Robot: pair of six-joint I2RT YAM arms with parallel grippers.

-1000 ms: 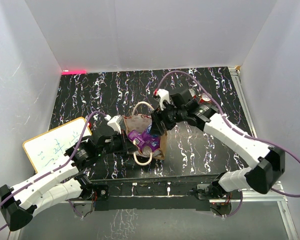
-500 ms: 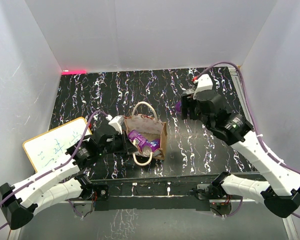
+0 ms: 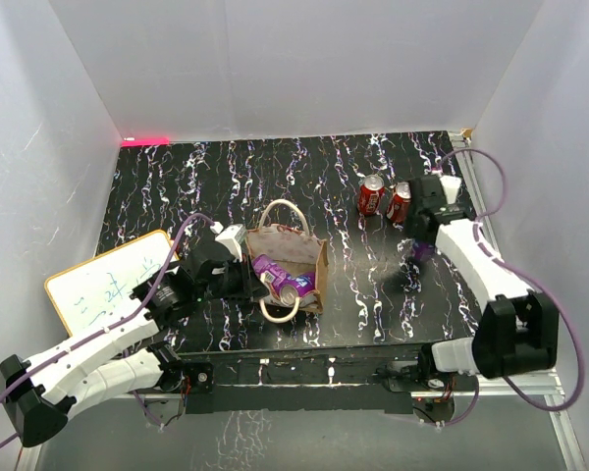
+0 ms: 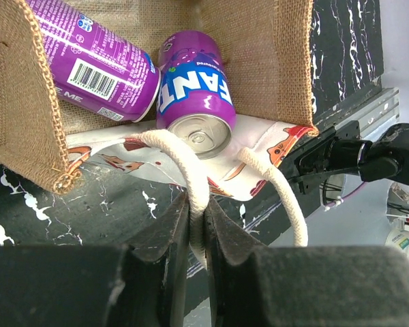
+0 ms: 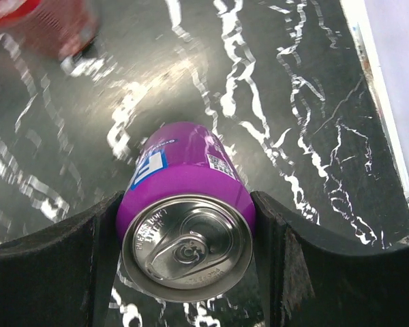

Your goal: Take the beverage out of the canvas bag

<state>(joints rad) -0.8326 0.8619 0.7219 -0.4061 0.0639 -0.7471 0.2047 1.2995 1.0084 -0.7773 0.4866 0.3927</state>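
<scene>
Left wrist view: left pincer (image 4: 196, 212) clenched on the cream twisted rope handle (image 4: 188, 167) of the coarse-weave tan canvas bag (image 4: 28, 102), two glossy purple cans (image 4: 194, 85) lying sideways inside; right pincer (image 5: 187, 253) grasps a third purple can (image 5: 184, 178) over the black marbled table (image 5: 293, 102).

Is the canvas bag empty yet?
Not empty: a Fanta can and a second purple can lie on their sides inside the canvas bag.

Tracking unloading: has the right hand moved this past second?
Yes. The right hand swung rightward from the canvas bag to near the red cans, gripping a purple can.
</scene>
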